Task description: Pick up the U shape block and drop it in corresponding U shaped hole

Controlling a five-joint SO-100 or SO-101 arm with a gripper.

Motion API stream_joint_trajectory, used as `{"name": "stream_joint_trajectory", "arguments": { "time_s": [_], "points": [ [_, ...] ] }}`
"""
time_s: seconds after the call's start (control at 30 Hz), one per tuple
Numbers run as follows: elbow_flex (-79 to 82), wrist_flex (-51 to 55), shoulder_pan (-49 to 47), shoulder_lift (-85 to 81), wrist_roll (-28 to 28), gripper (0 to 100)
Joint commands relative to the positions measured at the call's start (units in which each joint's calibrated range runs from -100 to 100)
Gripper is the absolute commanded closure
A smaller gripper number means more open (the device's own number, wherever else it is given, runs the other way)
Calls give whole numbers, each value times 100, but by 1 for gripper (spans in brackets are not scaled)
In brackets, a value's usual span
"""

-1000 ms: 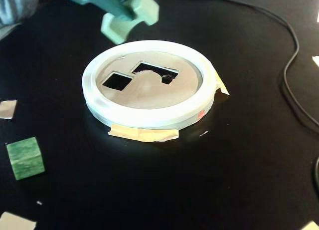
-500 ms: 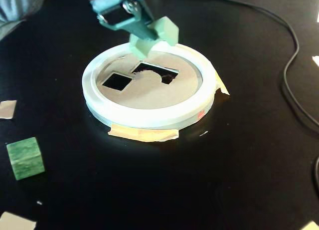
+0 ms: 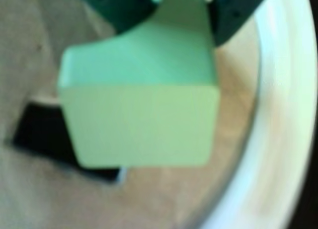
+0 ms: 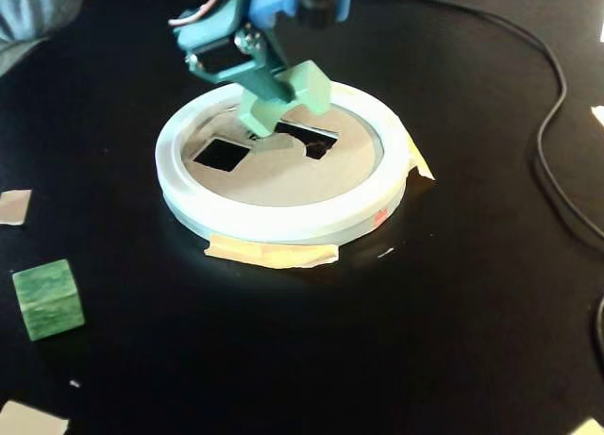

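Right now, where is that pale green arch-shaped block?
In the fixed view the U shape block is held in the gripper just above the U shaped hole, over the far side of the white-rimmed disc.

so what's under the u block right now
Under the U shape block, held in the jaws, lie the tan disc and part of the U shaped hole. The hole's left end is covered by the block.

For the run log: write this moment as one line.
phase: placing | tool: shut on U shape block | block: tilted over U shaped hole, not in | green cube: on table, untouched
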Motion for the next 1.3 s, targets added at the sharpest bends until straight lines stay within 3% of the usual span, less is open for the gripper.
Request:
{"name": "stream_joint_trajectory", "arguments": {
  "time_s": [0.0, 0.67, 0.87, 0.97, 1.0, 1.07, 1.17, 1.27],
  "points": [
    [185, -222, -66, -138, -337, 96],
    [48, -232, -29, -183, -313, 94],
    [-499, -222, 46, -174, 137, 93],
    [-526, -222, 71, -174, 195, 82],
    [-526, -222, 59, -174, 200, 66],
    [-489, -222, 21, -174, 210, 46],
    [-489, -212, 21, -183, 347, 25],
    [-526, -212, 59, -192, 488, 24]
  ]
}}
